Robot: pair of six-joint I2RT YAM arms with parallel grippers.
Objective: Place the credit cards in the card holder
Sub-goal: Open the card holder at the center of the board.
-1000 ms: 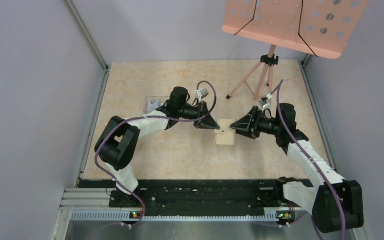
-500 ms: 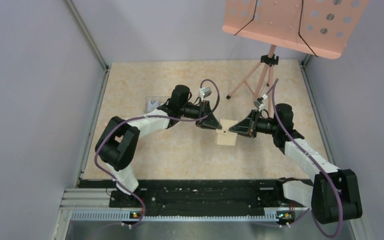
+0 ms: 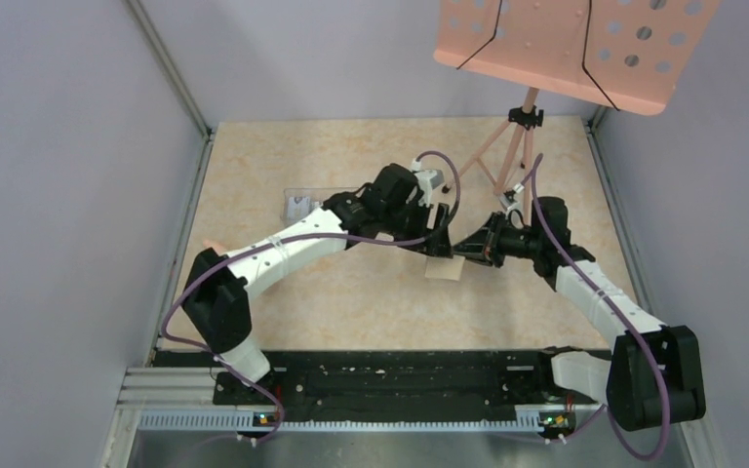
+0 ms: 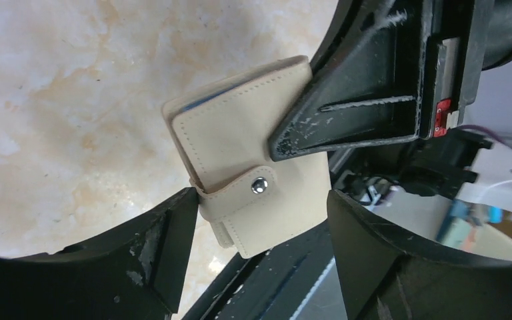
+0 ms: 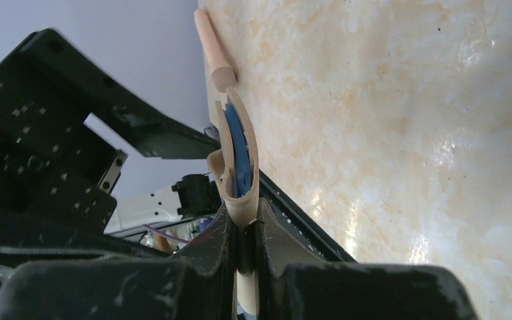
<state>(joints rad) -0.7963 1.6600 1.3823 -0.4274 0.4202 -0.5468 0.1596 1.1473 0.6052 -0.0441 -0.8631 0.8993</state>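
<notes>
No legible text, label or number anywhere; card holder (image 4: pixel 237 143) unmarked.

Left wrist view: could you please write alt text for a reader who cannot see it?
A closed tan card holder, its snap strap fastened, is pinched at one edge by the right tool over a marbled table. The open left tool flanks it.

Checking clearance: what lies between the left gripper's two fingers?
The card holder, pinched by the right gripper, sits between the left gripper's open fingers; the left wrist view shows it.

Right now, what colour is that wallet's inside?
The card holder is blue inside; right wrist view.
</notes>
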